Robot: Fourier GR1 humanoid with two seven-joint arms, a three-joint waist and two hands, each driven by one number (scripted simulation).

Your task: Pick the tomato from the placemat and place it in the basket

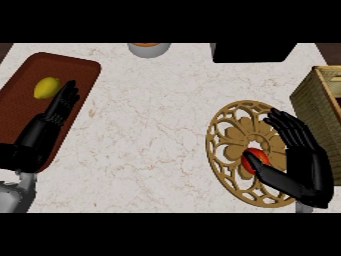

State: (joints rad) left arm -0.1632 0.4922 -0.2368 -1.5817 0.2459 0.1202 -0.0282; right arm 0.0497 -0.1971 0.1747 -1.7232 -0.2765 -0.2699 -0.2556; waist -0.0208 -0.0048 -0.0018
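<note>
The red tomato lies on a round tan cut-out placemat right of the counter's middle. My right hand is over the placemat's right side. Its fingers are straight and point up and to the left, and its thumb lies across the tomato's middle, partly covering it. The wicker basket stands at the right edge, only partly in view. My left hand rests open over a brown tray at the left, fingers pointing up.
A brown tray at the left holds a yellow lemon. A grey cup with orange content and a black box stand at the counter's far edge.
</note>
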